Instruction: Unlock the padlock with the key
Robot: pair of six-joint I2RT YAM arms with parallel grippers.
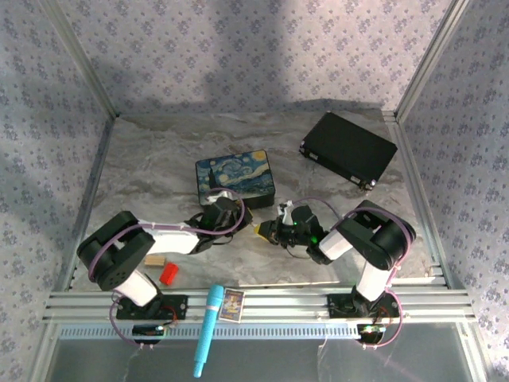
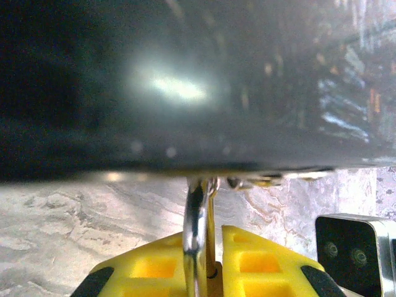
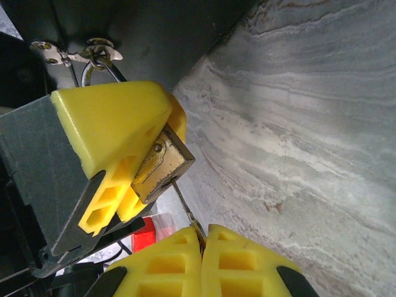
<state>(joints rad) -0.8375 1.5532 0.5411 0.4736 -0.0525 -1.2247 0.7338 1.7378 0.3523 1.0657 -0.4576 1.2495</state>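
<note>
A painted box (image 1: 235, 177), black case (image 1: 348, 149), red block (image 1: 169, 274) and tan block (image 1: 153, 260) rest on the marble table (image 1: 159, 151).

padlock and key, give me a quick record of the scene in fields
padlock: brass body clamped in left gripper, shackle through the painted box's hasp
key: pinched in right gripper, tip at padlock's base; insertion depth unclear
left gripper: shut on padlock
right gripper: shut on key

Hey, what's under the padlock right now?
The key, its thin blade meeting the padlock from below; its head is hidden between the right fingers, its tip out of sight.
</note>
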